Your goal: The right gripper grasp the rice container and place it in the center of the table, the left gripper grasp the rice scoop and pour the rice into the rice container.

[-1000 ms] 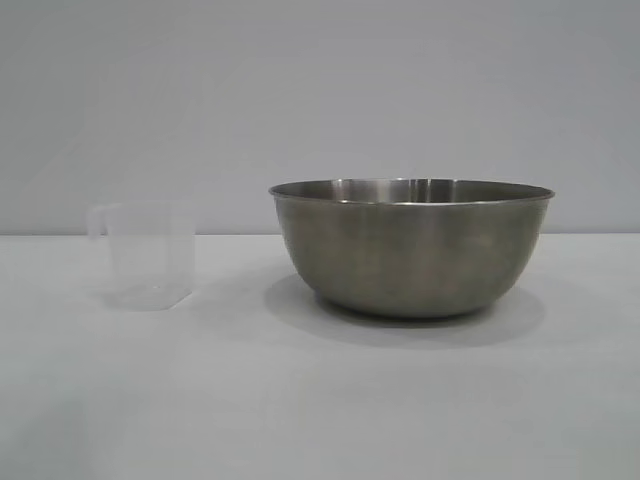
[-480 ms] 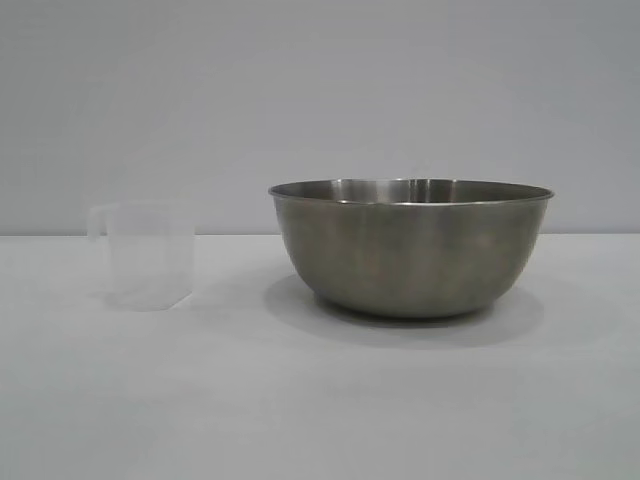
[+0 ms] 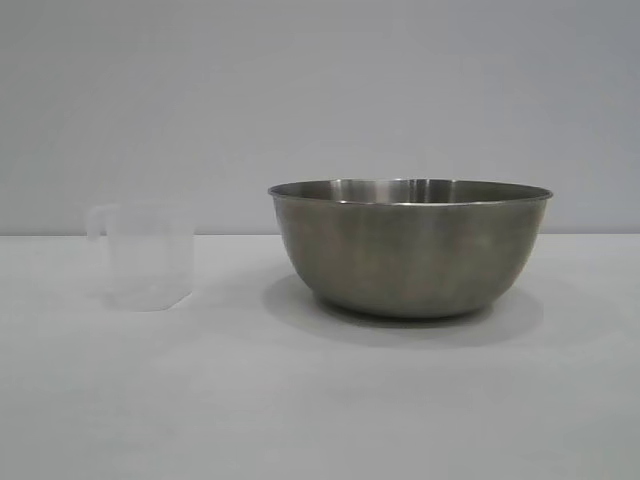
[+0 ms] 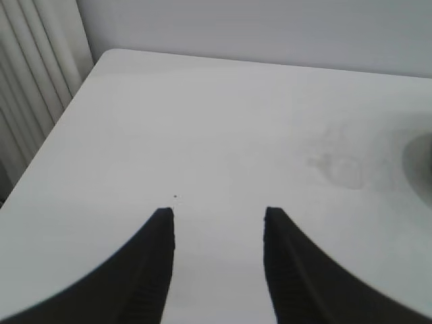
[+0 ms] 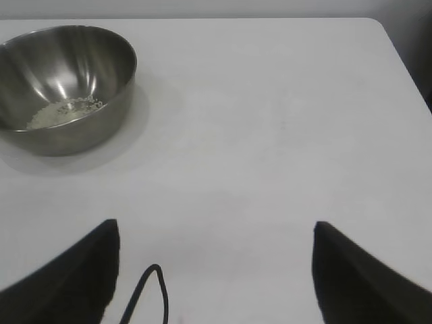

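The white tabletop [image 3: 320, 400] fills the lower half of the exterior view and carries two things. The biggest is the steel bowl [image 3: 410, 250], standing upright a little toward 3 o'clock of the middle, its rim level. From the right wrist view the bowl [image 5: 64, 88] has a small heap of rice [image 5: 61, 113] lying on its inner floor. The plastic cup [image 3: 148, 255] stands upright at 9 o'clock of the bowl, well apart from it, with its handle pointing away from the bowl; whether anything is in it cannot be told.

The right tool [image 5: 216, 270] hovers over bare tabletop with its two fingers spread wide and nothing between them, the bowl well away from it. The left tool [image 4: 217, 223] also sits over bare tabletop, fingers parted and holding nothing. Neither tool appears in the exterior view.
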